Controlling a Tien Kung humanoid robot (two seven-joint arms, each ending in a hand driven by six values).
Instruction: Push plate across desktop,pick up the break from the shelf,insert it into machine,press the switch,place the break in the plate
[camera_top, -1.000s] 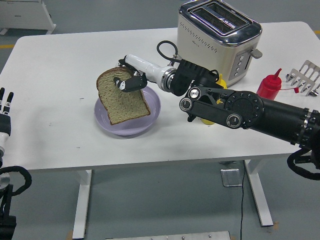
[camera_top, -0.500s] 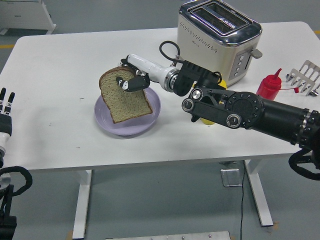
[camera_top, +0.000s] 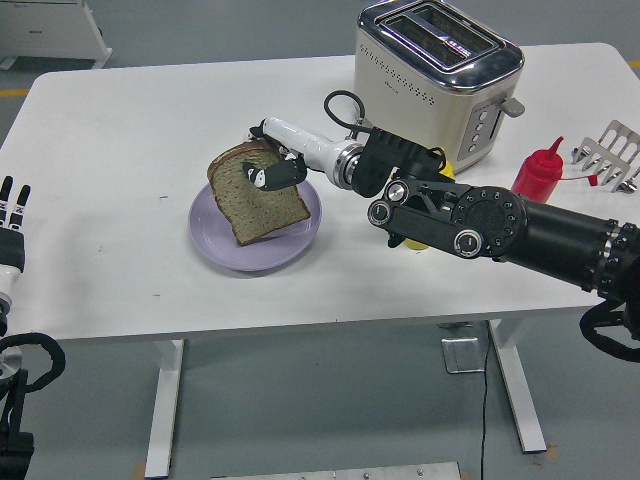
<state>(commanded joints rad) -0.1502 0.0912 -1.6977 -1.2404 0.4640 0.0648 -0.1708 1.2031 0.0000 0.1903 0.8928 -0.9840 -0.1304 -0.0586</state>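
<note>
Head view: my right hand (camera_top: 272, 165) holds bread (camera_top: 259, 192) over the plate (camera_top: 222, 244).
On the white table (camera_top: 110, 140), largest to smallest: the toaster (camera_top: 436, 72) stands at the far side, the lilac plate sits left of it, and the tilted slice hangs above the plate, my right fingers (camera_top: 266, 178) curled around its upper edge. A red bottle (camera_top: 540, 170) stands right. My left hand (camera_top: 11, 215) rests open at the left edge.

**Table layout**

Plate (camera_top: 215, 250) sits mid-table, w/ bread (camera_top: 255, 200) over it, held tilted by right hand (camera_top: 272, 168). Toaster (camera_top: 437, 75) behind & right of plate, at far edge. Bottle (camera_top: 541, 170) right of toaster; rack (camera_top: 612, 155) at far right, just beside bottle. Left hand (camera_top: 10, 215) over table's left part.
</note>
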